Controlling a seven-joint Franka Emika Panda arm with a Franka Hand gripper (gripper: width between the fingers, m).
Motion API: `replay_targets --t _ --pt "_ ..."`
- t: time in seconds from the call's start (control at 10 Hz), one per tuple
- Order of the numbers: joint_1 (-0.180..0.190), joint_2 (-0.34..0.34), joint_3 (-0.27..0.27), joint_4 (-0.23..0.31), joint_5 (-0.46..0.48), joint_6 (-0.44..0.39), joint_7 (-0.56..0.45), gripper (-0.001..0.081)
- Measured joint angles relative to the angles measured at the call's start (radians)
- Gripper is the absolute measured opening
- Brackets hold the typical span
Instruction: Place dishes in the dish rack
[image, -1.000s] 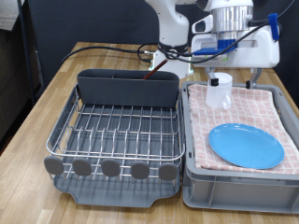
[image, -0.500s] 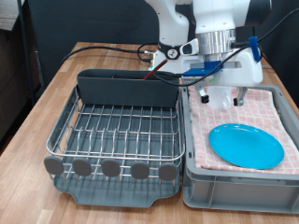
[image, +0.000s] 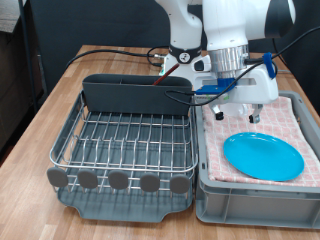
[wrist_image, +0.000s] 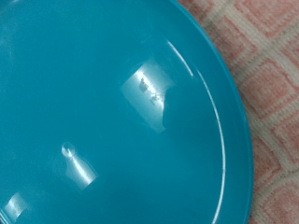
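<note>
The gripper (image: 234, 112) hangs low over the grey bin (image: 255, 195) at the bench's right side, just above the far edge of the plate (image: 263, 156). Its two fingers point downward with a gap between them, and the clear mug shows between them, standing on the cloth behind and not held; the gap is wide, with the fingers fully open. The spoon cannot be picked out with any certainty in either view; the mug can be picked out in the outside view, though the hand hides part of the mug.

The plate lies flat on the pink checked cloth (image: 290, 110) inside the bin, towards the bench's near right corner. Being round, it has no long axis; its face looks straight up, and in the wrist view the plate (wrist_image: 103, 112) fills almost the whole picture, with only a strip of cloth beside its rim. The dish rack (image: 125, 145) stands to the left of the bin, close beside it, its wire grid bare and its tall back compartment at the far side.

The likely trouble is the grasp itself. A flat plate on soft cloth offers only a thin rim, so the fingers could slide over the glazed face, press the plate into the cloth, or snag the fabric. The bin's wall and the rack's tall compartment also stand near enough to be knocked.
</note>
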Motion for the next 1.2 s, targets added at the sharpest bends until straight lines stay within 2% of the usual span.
replay_targets --t 0.2,1.2 --pt "-0.002 0.029 0.013 0.017 0.032 0.006 -0.028 0.0802" --pt "-0.001 0.138 0.005 0.098 0.008 0.005 -0.030 0.0802"
